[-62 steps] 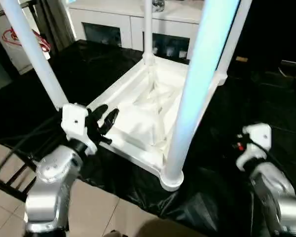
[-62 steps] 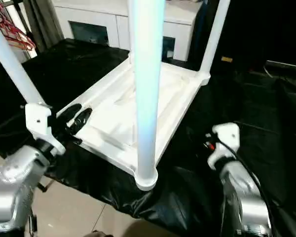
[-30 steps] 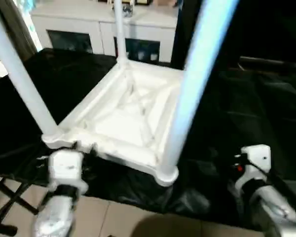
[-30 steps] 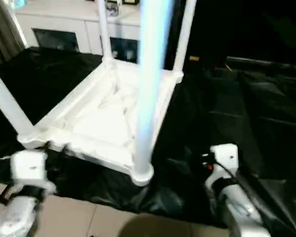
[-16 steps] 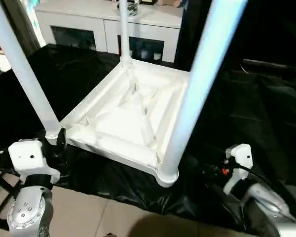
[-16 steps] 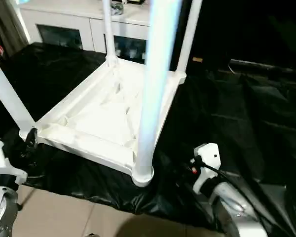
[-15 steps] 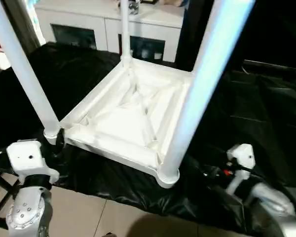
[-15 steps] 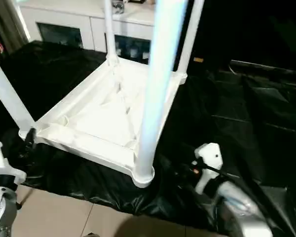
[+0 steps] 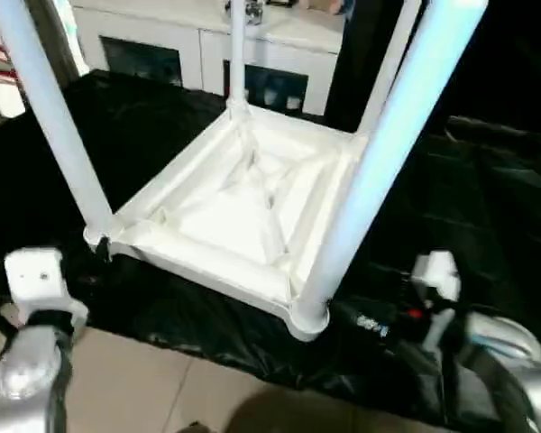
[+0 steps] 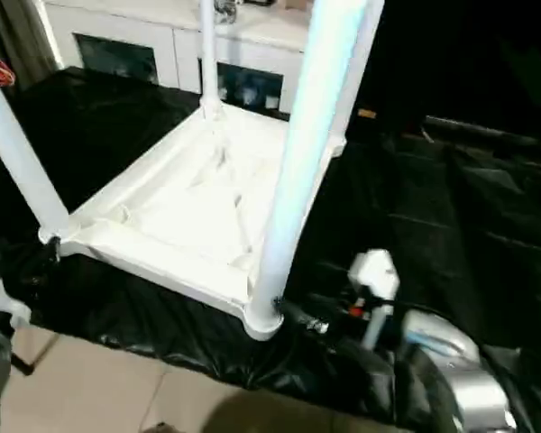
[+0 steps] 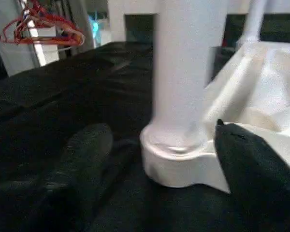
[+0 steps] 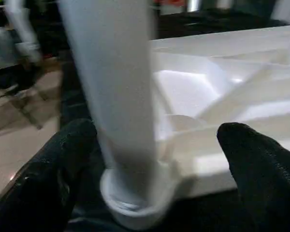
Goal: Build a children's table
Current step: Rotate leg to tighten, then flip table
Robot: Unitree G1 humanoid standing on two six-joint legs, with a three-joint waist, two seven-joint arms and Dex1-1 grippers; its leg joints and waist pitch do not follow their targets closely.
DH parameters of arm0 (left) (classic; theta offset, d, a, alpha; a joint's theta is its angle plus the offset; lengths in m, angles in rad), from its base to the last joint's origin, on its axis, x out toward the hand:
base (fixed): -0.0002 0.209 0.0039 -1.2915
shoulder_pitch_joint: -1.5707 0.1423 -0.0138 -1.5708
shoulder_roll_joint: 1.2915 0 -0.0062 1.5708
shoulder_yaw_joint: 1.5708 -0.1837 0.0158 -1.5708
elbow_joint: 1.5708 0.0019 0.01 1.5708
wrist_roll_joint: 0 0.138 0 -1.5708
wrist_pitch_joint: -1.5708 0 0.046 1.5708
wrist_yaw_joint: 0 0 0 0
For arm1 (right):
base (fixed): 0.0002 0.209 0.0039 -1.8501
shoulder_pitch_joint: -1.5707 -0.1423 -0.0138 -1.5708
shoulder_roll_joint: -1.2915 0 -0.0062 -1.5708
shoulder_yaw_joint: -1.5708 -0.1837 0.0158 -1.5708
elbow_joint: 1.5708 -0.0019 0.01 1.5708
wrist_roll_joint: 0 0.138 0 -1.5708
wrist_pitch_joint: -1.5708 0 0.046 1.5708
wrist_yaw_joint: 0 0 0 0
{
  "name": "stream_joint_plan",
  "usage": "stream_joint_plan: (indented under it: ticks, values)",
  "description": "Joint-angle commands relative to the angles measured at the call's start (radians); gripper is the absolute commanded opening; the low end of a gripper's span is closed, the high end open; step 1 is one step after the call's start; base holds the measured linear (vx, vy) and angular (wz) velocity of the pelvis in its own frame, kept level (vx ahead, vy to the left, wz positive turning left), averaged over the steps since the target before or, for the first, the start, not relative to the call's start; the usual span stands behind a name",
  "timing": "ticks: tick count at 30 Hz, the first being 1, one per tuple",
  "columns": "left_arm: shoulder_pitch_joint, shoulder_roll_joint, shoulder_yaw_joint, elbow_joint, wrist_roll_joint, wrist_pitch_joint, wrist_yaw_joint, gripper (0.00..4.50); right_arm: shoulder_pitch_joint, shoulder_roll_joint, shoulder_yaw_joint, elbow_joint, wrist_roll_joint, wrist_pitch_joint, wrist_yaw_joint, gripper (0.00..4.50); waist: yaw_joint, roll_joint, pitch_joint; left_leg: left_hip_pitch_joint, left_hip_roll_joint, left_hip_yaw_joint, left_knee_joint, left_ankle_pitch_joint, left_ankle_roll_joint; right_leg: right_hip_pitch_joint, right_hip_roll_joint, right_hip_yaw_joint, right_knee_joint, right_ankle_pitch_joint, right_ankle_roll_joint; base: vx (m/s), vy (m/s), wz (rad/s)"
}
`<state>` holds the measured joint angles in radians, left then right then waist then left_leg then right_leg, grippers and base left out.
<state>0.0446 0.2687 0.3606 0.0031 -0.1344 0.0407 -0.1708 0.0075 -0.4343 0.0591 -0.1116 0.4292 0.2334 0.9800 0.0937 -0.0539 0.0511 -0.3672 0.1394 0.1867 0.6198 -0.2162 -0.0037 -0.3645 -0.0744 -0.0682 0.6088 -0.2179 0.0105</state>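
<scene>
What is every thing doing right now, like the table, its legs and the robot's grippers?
Children's table: upside down on the black sheet, all four legs standing up in its corner sockets.
Left gripper: open, one finger on each side of a near corner leg's base, not gripping.
Right gripper: open, straddling the other near leg's base.

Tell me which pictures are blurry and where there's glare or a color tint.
Right wrist view: the near leg is smeared by motion blur. Left wrist view: the gripper's fingers are soft, out of focus. Left eye view: the nearest leg carries a bluish glare, and the tabletop underside is washed out.
</scene>
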Motion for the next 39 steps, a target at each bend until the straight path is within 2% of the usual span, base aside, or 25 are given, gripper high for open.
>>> stream_joint_plan:
  ticks: [1, 2, 4, 6, 8, 11, 12, 13, 15, 17, 19, 22, 25, 26, 27, 28, 29, 31, 32, 33, 34, 35, 36, 37, 39]
  values:
    - [-0.027, 0.013, 0.015, 0.027, -0.024, 0.002, -0.028, 4.17, -0.007, -0.009, 0.007, 0.007, -0.008, 0.003, 0.015, 4.50, 0.000, 0.019, -0.031, 0.021, 0.110, -0.075, -0.122, -0.433, -0.085, 0.005, -0.100, 0.063, -0.091, -0.331, -0.130, 0.000, 0.000, 0.00]
    - [-0.071, 0.033, 0.023, 0.070, -0.066, 0.002, -0.075, 4.29, -0.020, 0.000, 0.021, 0.024, -0.020, -0.013, 0.019, 4.50, 0.000, 0.022, -0.036, 0.026, 0.106, -0.070, -0.120, -0.430, -0.092, 0.002, -0.098, 0.064, -0.087, -0.268, -0.145, 0.000, 0.000, 0.00]
    - [-0.107, 0.055, 0.015, 0.115, -0.096, -0.001, -0.126, 4.42, -0.034, 0.010, 0.038, 0.034, -0.030, -0.016, 0.020, 4.50, 0.004, 0.022, -0.036, 0.029, 0.102, -0.066, -0.118, -0.423, -0.089, -0.002, -0.099, 0.066, -0.086, -0.256, -0.157, 0.000, 0.000, 0.00]
    - [-0.138, 0.076, -0.008, 0.172, -0.103, -0.007, -0.184, 4.42, -0.056, 0.041, 0.055, 0.068, -0.061, -0.037, -0.016, 4.50, 0.005, 0.019, -0.038, 0.020, 0.107, -0.067, -0.121, -0.375, -0.079, 0.007, -0.105, 0.065, -0.078, -0.202, -0.176, 0.000, 0.000, 0.00]
    - [-0.162, 0.092, -0.026, 0.223, -0.112, -0.008, -0.241, 4.42, -0.076, 0.073, 0.065, 0.108, -0.092, -0.058, -0.063, 4.50, 0.002, 0.018, -0.044, 0.021, 0.102, -0.063, -0.117, -0.337, -0.075, 0.006, -0.105, 0.067, -0.072, -0.181, -0.184, 0.000, 0.000, 0.00]
    - [-0.224, 0.108, -0.049, 0.313, -0.108, -0.004, -0.305, 4.42, -0.100, 0.120, 0.068, 0.160, -0.107, -0.095, -0.107, 4.50, 0.002, 0.022, -0.048, 0.021, 0.105, -0.058, -0.114, -0.271, -0.069, 0.011, -0.103, 0.065, -0.061, -0.072, -0.215, 0.000, 0.000, 0.00]
    - [-0.242, 0.112, -0.055, 0.339, -0.103, -0.008, -0.314, 4.42, -0.105, 0.130, 0.064, 0.170, -0.107, -0.100, -0.117, 4.50, 0.005, 0.022, -0.049, 0.027, 0.102, -0.052, -0.111, -0.253, -0.057, 0.007, -0.101, 0.066, -0.061, -0.043, -0.223, 0.000, 0.000, 0.00]
    - [-0.255, 0.115, -0.060, 0.358, -0.099, -0.013, -0.321, 4.42, -0.110, 0.136, 0.061, 0.177, -0.106, -0.102, -0.124, 4.50, 0.006, 0.024, -0.048, 0.024, 0.105, -0.053, -0.113, -0.249, -0.052, 0.013, -0.104, 0.066, -0.058, -0.034, -0.235, 0.000, 0.000, 0.00]
    - [-0.297, 0.121, -0.066, 0.414, -0.091, -0.007, -0.328, 4.42, -0.121, 0.150, 0.049, 0.198, -0.121, -0.124, -0.162, 4.50, 0.008, 0.023, -0.048, 0.027, 0.105, -0.051, -0.113, -0.250, -0.052, 0.011, -0.102, 0.065, -0.059, -0.041, -0.237, 0.000, 0.000, 0.00]
    - [-0.356, 0.125, -0.078, 0.498, -0.093, -0.046, -0.360, 4.42, -0.125, 0.162, 0.017, 0.207, -0.113, -0.136, -0.192, 4.50, 0.014, 0.024, -0.045, 0.029, 0.107, -0.052, -0.118, -0.292, -0.067, 0.012, -0.106, 0.066, -0.063, -0.097, -0.230, 0.000, 0.000, 0.00]
    - [-0.377, 0.121, -0.080, 0.527, -0.103, -0.051, -0.380, 4.42, -0.112, 0.158, -0.005, 0.194, -0.100, -0.134, -0.195, 4.50, 0.018, 0.026, -0.046, 0.034, 0.108, -0.051, -0.118, -0.302, -0.075, 0.008, -0.107, 0.067, -0.064, -0.111, -0.225, 0.000, 0.000, 0.00]
    - [-0.409, 0.114, -0.079, 0.575, -0.117, -0.064, -0.404, 4.42, -0.089, 0.146, -0.038, 0.178, -0.085, -0.136, -0.194, 4.50, 0.017, 0.024, -0.047, 0.028, 0.111, -0.052, -0.121, -0.302, -0.079, 0.014, -0.109, 0.068, -0.060, -0.087, -0.225, 0.000, 0.000, 0.00]
    - [-0.435, 0.095, -0.075, 0.591, -0.140, -0.073, -0.427, 4.42, -0.050, 0.111, -0.079, 0.169, -0.081, -0.158, -0.203, 4.50, 0.021, 0.027, -0.050, 0.027, 0.110, -0.047, -0.116, -0.267, -0.068, 0.018, -0.111, 0.068, -0.058, -0.032, -0.239, 0.000, 0.000, 0.00]
    - [-0.435, 0.088, -0.077, 0.583, -0.146, -0.072, -0.430, 4.42, -0.040, 0.104, -0.094, 0.169, -0.078, -0.162, -0.210, 4.50, 0.021, 0.031, -0.049, 0.027, 0.111, -0.047, -0.116, -0.268, -0.066, 0.017, -0.111, 0.068, -0.057, -0.027, -0.243, 0.000, 0.000, 0.00]
    - [-0.434, 0.082, -0.081, 0.576, -0.151, -0.078, -0.436, 4.42, -0.033, 0.098, -0.107, 0.170, -0.077, -0.168, -0.219, 4.50, 0.020, 0.026, -0.049, 0.025, 0.111, -0.047, -0.116, -0.265, -0.058, 0.021, -0.112, 0.068, -0.058, -0.029, -0.249, 0.000, 0.000, 0.00]
    - [-0.427, 0.073, -0.086, 0.558, -0.158, -0.078, -0.443, 4.42, -0.025, 0.093, -0.121, 0.171, -0.075, -0.172, -0.227, 4.50, 0.020, 0.032, -0.048, 0.023, 0.110, -0.047, -0.115, -0.265, -0.056, 0.021, -0.113, 0.068, -0.058, -0.036, -0.251, 0.000, 0.000, 0.00]
    - [-0.414, 0.058, -0.095, 0.530, -0.166, -0.074, -0.447, 4.42, -0.014, 0.087, -0.144, 0.173, -0.077, -0.176, -0.238, 4.50, 0.018, 0.028, -0.046, 0.024, 0.112, -0.046, -0.116, -0.277, -0.051, 0.021, -0.113, 0.069, -0.063, -0.061, -0.255, 0.000, 0.000, 0.00]
    - [-0.390, 0.036, -0.110, 0.486, -0.173, -0.069, -0.452, 4.26, -0.003, 0.080, -0.170, 0.179, -0.087, -0.183, -0.255, 4.50, 0.021, 0.027, -0.044, 0.023, 0.114, -0.044, -0.114, -0.280, -0.043, 0.021, -0.116, 0.071, -0.067, -0.098, -0.261, 0.000, 0.000, 0.00]
    - [-0.371, 0.020, -0.122, 0.456, -0.172, -0.066, -0.447, 4.14, -0.001, 0.077, -0.182, 0.187, -0.097, -0.192, -0.270, 4.50, 0.023, 0.051, -0.043, 0.023, 0.114, -0.047, -0.114, -0.286, -0.046, 0.019, -0.116, 0.070, -0.067, -0.113, -0.259, 0.000, 0.000, 0.00]
    - [-0.339, -0.003, -0.138, 0.415, -0.162, -0.066, -0.427, 4.05, 0.000, 0.074, -0.196, 0.197, -0.103, -0.203, -0.290, 4.50, 0.017, 0.040, -0.043, 0.024, 0.116, -0.045, -0.116, -0.294, -0.047, 0.019, -0.112, 0.069, -0.071, -0.117, -0.255, 0.000, 0.000, 0.00]
    - [-0.335, -0.006, -0.140, 0.411, -0.161, -0.065, -0.424, 4.02, 0.000, 0.073, -0.197, 0.197, -0.103, -0.203, -0.291, 4.50, 0.015, 0.033, -0.040, 0.019, 0.119, -0.046, -0.117, -0.293, -0.044, 0.023, -0.114, 0.069, -0.070, -0.114, -0.257, 0.000, 0.000, 0.00]
    - [-0.310, -0.024, -0.151, 0.380, -0.151, -0.061, -0.401, 3.94, 0.002, 0.070, -0.205, 0.199, -0.104, -0.210, -0.303, 4.50, 0.018, 0.056, -0.041, 0.022, 0.117, -0.046, -0.115, -0.301, -0.048, 0.019, -0.113, 0.070, -0.069, -0.121, -0.258, 0.000, 0.000, 0.00]
    - [-0.283, -0.043, -0.162, 0.350, -0.140, -0.060, -0.376, 3.80, 0.007, 0.068, -0.211, 0.189, -0.099, -0.209, -0.306, 4.50, 0.012, 0.041, -0.041, 0.021, 0.117, -0.044, -0.114, -0.304, -0.042, 0.023, -0.111, 0.070, -0.072, -0.124, -0.257, 0.000, 0.000, 0.00]
    - [-0.263, -0.061, -0.169, 0.327, -0.134, -0.060, -0.355, 3.80, 0.014, 0.064, -0.214, 0.173, -0.086, -0.199, -0.298, 4.50, 0.013, 0.039, -0.041, 0.018, 0.116, -0.044, -0.113, -0.297, -0.034, 0.025, -0.111, 0.071, -0.073, -0.131, -0.254, 0.000, 0.000, 0.00]
    - [-0.226, -0.093, -0.178, 0.285, -0.117, -0.063, -0.308, 3.56, 0.046, 0.043, -0.200, 0.116, -0.062, -0.163, -0.249, 4.50, 0.013, 0.052, -0.040, 0.018, 0.113, -0.042, -0.109, -0.275, -0.013, 0.024, -0.109, 0.072, -0.078, -0.151, -0.245, 0.000, 0.000, 0.00]
